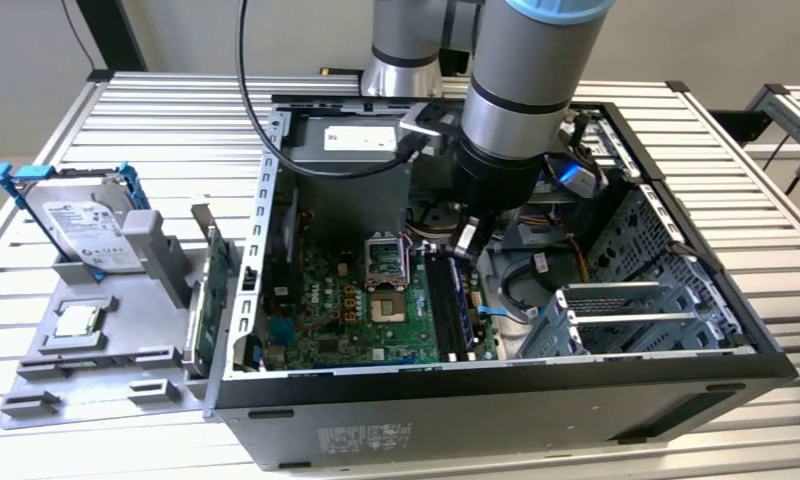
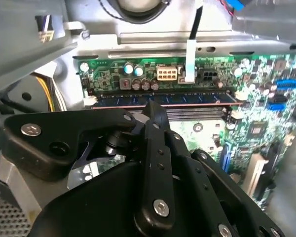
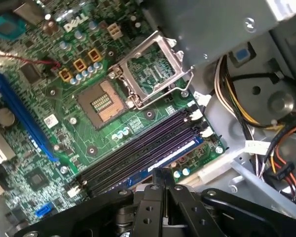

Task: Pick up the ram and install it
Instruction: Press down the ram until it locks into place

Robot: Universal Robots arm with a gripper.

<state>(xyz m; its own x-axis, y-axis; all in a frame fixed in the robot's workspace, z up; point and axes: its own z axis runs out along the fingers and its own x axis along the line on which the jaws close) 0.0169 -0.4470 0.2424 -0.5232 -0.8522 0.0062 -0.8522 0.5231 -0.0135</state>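
Open grey metal computer case [image 1: 720,330] on slatted table holds green motherboard [image 1: 333,300], black gripper [image 3: 164,174] pressed shut with fingertips just above slim dark blue ram stick [image 2: 167,99] seated in outermost black slot beside empty slots [image 3: 138,148].

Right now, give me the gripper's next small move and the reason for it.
Probably a short, straight push down on the ram. It already stands in its slot beside the empty slots, and the shut gripper sits at its top edge near mid-length. I cannot tell whether it is fully seated.
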